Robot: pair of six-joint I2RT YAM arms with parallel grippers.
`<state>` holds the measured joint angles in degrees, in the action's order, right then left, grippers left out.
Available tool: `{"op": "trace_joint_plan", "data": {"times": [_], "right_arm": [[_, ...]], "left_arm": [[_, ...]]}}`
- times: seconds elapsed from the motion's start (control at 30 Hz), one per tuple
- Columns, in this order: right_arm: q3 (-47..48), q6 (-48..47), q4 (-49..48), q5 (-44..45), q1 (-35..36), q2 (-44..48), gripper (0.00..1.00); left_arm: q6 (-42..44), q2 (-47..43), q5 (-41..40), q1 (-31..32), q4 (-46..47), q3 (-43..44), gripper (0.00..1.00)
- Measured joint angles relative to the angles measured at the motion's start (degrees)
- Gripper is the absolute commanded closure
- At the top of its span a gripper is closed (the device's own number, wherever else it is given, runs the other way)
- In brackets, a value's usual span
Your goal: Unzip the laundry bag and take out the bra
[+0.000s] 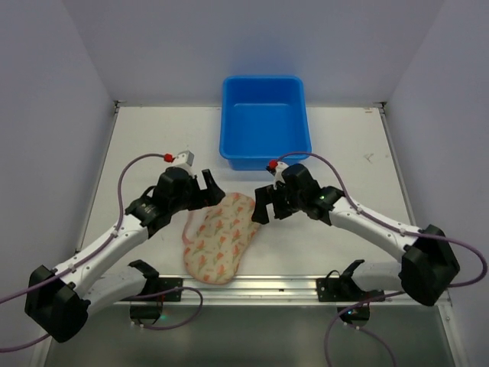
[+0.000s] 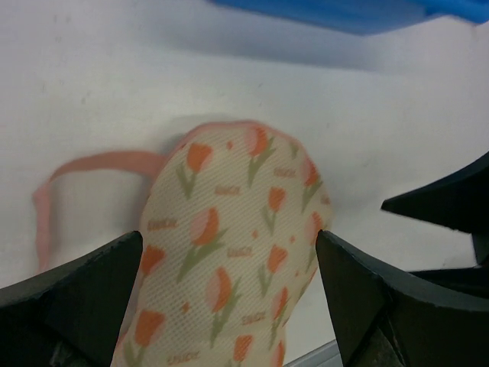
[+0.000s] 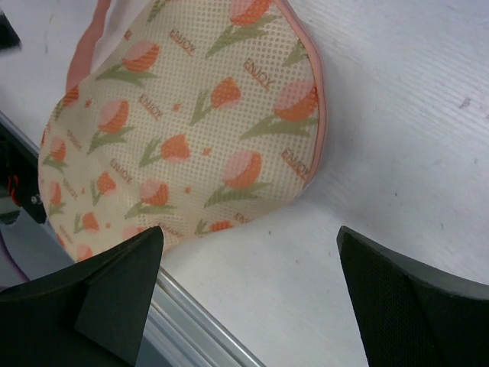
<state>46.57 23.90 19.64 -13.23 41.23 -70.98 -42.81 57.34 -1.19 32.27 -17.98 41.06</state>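
Observation:
The laundry bag lies flat on the table between my two arms, cream with an orange-pink tulip print and pink edging, zipped shut. Its pink loop trails off its left side. My left gripper is open, above the bag's far left end; the bag lies well below its fingers. My right gripper is open and empty beside the bag's far right end; the bag shows above its fingers. The bra is hidden.
A blue plastic tub stands at the back centre, just beyond both grippers; its edge shows in the left wrist view. A metal rail runs along the table's near edge and also shows in the right wrist view.

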Motion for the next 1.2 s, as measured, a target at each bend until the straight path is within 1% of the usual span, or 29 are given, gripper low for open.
{"op": "trace_joint_plan", "data": {"times": [0.07,0.23,0.33,0.43,0.53,0.63,0.73,0.8,0.9,0.97,1.07,1.13,1.2], "right_arm": [[1.6,-0.5,-1.0,-0.6,0.0,-5.0,0.04],[5.8,-0.6,-4.3,-1.5,-0.1,-16.9,0.11],[7.3,-0.6,-6.1,-1.8,-0.4,-21.9,0.16],[7.4,-0.6,-6.3,-2.8,-0.4,-23.8,0.21],[7.4,-0.9,-6.3,-3.5,-0.4,-23.2,0.26],[6.7,-1.6,-5.2,-5.0,-0.4,-20.9,0.32],[3.8,-1.9,-4.0,-7.4,-0.6,-16.3,0.35],[1.0,-1.7,-3.5,-9.2,-0.3,-12.7,0.34],[-2.2,-1.0,-2.8,-10.8,0.7,-8.7,0.32],[-3.8,-0.4,-2.3,-11.7,1.6,-6.7,0.31],[-5.4,0.5,-1.9,-12.3,2.3,-4.5,0.28],[-5.5,0.6,-1.2,-12.2,2.3,-3.4,0.26],[-5.5,0.6,-0.9,-11.5,2.3,-2.4,0.22]], "left_arm": [[-0.5,-0.8,0.2,0.0,-2.4,-3.2,0.02],[-2.4,-1.3,0.5,0.0,-6.3,-9.7,0.06],[-3.1,-1.4,0.9,0.0,-6.3,-11.6,0.08],[-3.1,0.9,1.7,0.0,-4.0,-11.9,0.11],[-2.8,6.8,2.6,0.0,0.3,-11.7,0.14],[-1.3,15.6,3.6,0.0,4.0,-9.2,0.15],[1.7,23.2,4.5,0.0,7.2,-2.8,0.16],[4.0,28.4,5.1,0.0,9.4,2.4,0.16],[7.8,33.5,6.6,0.0,11.9,9.0,0.13],[10.0,34.7,7.6,0.0,12.8,12.1,0.10],[12.4,33.9,8.1,0.0,12.8,14.5,0.04],[13.1,31.6,7.6,0.0,11.6,14.6,0.00],[13.2,27.7,5.8,-0.1,8.8,14.4,0.00]]}}
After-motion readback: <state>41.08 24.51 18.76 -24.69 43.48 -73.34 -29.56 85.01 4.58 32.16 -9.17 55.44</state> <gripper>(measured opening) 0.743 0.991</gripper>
